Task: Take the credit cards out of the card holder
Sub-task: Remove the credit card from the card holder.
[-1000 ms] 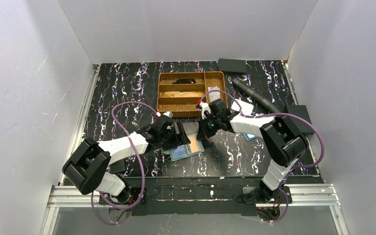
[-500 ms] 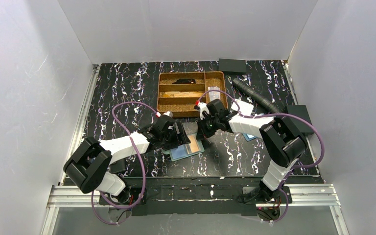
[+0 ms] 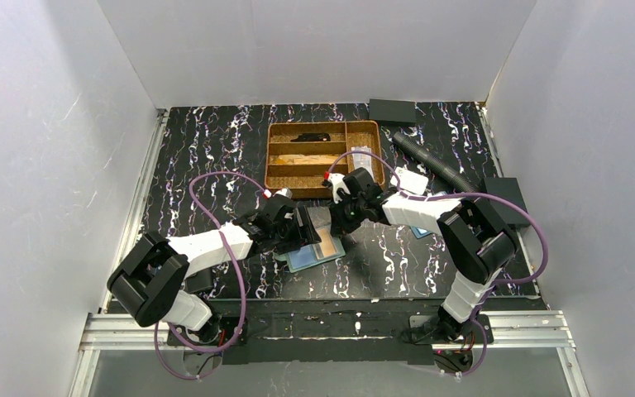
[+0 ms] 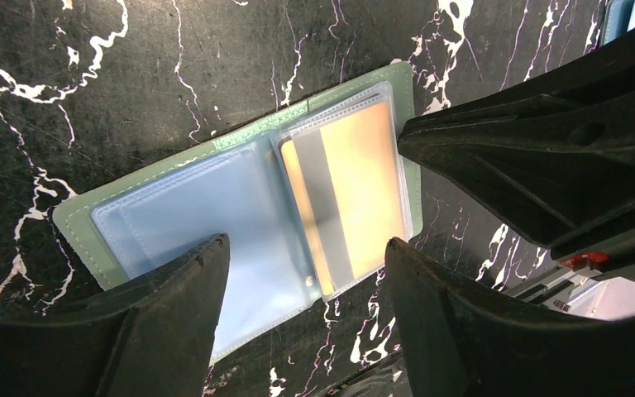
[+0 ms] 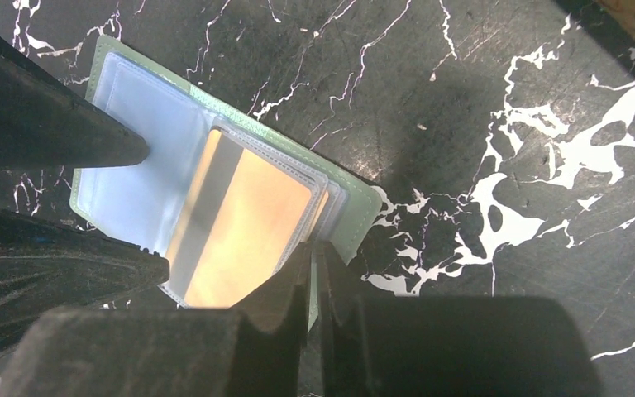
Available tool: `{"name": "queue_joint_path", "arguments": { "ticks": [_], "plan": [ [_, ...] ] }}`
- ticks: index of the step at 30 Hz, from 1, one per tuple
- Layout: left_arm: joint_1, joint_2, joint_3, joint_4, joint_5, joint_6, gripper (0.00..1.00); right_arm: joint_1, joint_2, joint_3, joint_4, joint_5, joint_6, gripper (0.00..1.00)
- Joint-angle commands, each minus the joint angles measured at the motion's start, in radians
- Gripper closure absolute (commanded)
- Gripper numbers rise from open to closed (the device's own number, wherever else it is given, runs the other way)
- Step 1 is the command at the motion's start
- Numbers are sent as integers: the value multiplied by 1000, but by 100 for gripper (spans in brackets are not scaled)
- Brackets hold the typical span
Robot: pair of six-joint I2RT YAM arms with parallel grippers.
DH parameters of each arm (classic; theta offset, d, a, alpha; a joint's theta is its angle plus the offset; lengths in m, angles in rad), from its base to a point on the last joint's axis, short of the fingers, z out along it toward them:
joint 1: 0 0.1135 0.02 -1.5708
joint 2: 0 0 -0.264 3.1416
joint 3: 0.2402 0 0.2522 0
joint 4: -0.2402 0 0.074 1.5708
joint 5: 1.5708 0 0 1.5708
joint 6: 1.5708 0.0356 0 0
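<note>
The teal-green card holder (image 3: 306, 259) lies open on the table between the arms. An orange-gold credit card (image 4: 355, 194) sits in its right clear pocket; the left pocket (image 4: 198, 215) looks empty. It also shows in the right wrist view (image 5: 248, 219). No dark blue card shows. My left gripper (image 4: 306, 244) is open, its fingers (image 4: 174, 314) straddling the holder's near edge. My right gripper (image 5: 314, 252) is shut at the holder's right edge (image 5: 364, 207), with a thin green sliver between the jaws.
A wooden divided tray (image 3: 322, 157) stands behind the grippers. A black tube (image 3: 430, 161) and dark boxes (image 3: 392, 110) lie at the back right. A bluish flat item (image 3: 420, 231) is partly hidden under the right arm.
My right gripper has turned a little at the holder's edge. The left arm and the holder have barely moved.
</note>
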Motion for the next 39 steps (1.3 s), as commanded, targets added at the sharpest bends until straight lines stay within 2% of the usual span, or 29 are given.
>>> {"name": "queue_joint_path", "arguments": {
  "ticks": [1, 12, 29, 34, 39],
  "plan": [
    [-7, -7, -6, -5, -1, 10, 33, 18, -21, 30, -21, 28, -35, 84],
    [-9, 15, -6, 12, 20, 8, 34, 25, -43, 26, -17, 16, -46, 69],
    [-11, 29, -16, 27, 33, -1, 33, 28, -84, 27, -18, 9, -72, 57],
    [-11, 11, -30, 27, 23, -7, 33, 27, -111, 13, -17, 33, -75, 58],
    [-12, -1, -33, 27, 23, -9, 33, 26, -90, 11, -14, 22, -52, 65]
  ]
}}
